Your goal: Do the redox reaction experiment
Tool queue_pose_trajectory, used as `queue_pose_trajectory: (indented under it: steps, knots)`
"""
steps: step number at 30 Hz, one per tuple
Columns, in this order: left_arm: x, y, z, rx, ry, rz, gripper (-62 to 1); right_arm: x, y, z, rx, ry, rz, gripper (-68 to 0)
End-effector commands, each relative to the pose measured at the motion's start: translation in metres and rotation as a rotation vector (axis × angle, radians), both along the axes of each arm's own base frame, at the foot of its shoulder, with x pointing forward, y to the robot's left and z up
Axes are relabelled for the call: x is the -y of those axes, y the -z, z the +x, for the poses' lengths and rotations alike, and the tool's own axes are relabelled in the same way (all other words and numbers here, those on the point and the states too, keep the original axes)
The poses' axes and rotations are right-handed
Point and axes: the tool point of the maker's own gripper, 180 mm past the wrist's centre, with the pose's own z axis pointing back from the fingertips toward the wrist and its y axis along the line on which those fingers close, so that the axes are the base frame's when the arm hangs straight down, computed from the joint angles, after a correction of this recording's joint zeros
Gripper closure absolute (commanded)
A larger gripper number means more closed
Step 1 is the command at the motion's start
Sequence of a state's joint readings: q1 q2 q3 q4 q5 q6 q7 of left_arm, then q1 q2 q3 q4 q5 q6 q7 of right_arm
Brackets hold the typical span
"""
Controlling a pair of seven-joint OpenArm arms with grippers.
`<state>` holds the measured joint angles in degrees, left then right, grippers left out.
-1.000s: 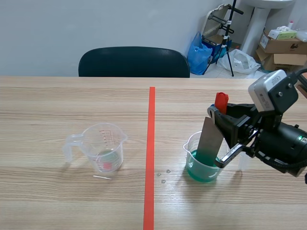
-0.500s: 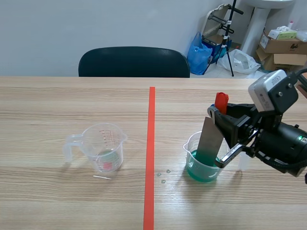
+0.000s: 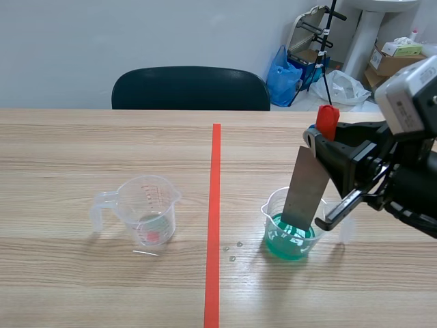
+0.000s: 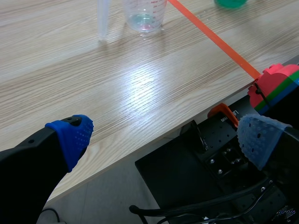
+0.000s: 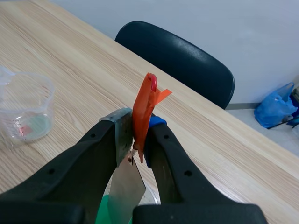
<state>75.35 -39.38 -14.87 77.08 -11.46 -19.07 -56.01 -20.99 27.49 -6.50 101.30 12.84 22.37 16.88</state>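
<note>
The right arm comes in from three o'clock in the scene view, raised off the table, its wrist about level, pointing toward the middle. The right gripper is clamped on the upper end of a metal strip, where a red tape tab sticks up between the fingers. The strip hangs tilted, with its top leaning toward one o'clock. Its lower end is inside the rim of the beaker of green liquid. Whether the end is dipped in the liquid or just above it cannot be told.

The beaker stands at three o'clock of the orange tape line. A clear measuring cup stands well apart at nine o'clock of the line, with a trace of pale liquid at its bottom. A few small droplets lie between the line and the beaker.

The left gripper hangs low over the near table edge, above the robot's black base. Its blue-padded fingers are spread wide and hold nothing. The measuring cup is far ahead of it at twelve o'clock, and the beaker is farther off toward one o'clock.

A dark chair stands behind the table at twelve o'clock.
</note>
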Motion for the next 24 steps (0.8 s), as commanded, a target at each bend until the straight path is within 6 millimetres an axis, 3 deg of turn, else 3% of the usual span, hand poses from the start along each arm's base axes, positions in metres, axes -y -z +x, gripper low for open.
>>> queue_pose_trajectory:
  steps: [1, 12, 24]
  knots:
    - [0.003, -0.004, 0.002, 0.018, -0.005, -0.018, -62.3, 0.001, -0.016, 0.001, 0.043, -0.006, -0.004, -2.0]
    - [0.003, -0.004, 0.002, 0.018, -0.005, -0.017, -62.3, -0.003, -0.053, -0.009, 0.102, 0.000, -0.052, -2.0]
    - [0.003, -0.004, 0.002, 0.018, -0.005, -0.017, -62.3, -0.008, -0.076, -0.013, 0.108, 0.003, -0.037, -2.0]
